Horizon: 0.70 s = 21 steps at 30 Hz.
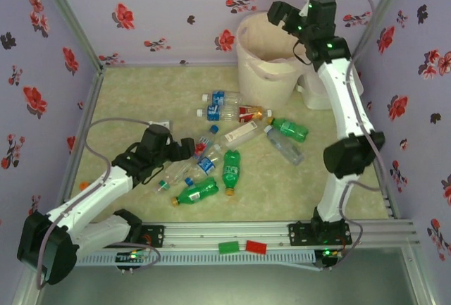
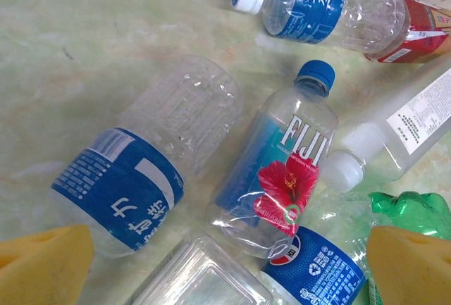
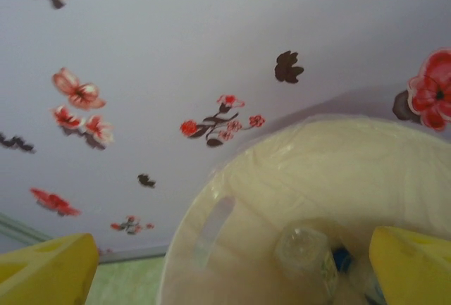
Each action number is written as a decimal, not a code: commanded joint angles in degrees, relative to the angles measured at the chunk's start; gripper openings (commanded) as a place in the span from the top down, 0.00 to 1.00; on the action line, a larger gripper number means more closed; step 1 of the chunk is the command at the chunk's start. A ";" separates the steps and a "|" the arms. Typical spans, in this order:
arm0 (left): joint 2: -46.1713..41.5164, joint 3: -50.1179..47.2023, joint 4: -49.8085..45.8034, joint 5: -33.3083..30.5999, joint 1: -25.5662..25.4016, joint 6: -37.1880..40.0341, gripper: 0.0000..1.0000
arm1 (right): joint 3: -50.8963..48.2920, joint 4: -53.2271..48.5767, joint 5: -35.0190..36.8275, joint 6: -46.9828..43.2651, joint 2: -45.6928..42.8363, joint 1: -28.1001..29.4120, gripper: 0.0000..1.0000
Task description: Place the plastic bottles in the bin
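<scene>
**Both grippers open; most bottles on the table**

The right gripper [image 1: 283,15] is hovering above the bin [image 1: 262,72], pads apart and gripping nothing. At least two bottles are lying inside (blurred). The left gripper [image 2: 231,271], also released, is hanging low over the bottles [image 1: 231,167] lying scattered on the table [image 1: 127,97], a Fiji bottle [image 2: 282,171] beneath it.

Lilac walls [image 1: 162,9] printed with red and dark flowers fill the top and sides. A pale green marbled table [image 1: 134,94] lies mid-frame, a metal rail [image 1: 246,231] along its bottom edge
</scene>
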 commanded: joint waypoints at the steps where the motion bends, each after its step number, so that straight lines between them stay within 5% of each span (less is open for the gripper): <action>1: -1.33 3.07 -6.11 -2.07 1.11 2.66 0.00 | -11.17 -0.18 -0.49 -2.39 -9.44 2.04 0.00; 11: -3.96 -0.99 -12.23 -2.18 3.16 -1.50 0.00 | -54.48 5.08 5.89 0.46 -38.07 13.02 0.00; 21: -5.16 -5.47 -17.31 3.86 3.33 -2.87 0.00 | -78.08 5.11 9.24 12.98 -48.34 21.45 0.00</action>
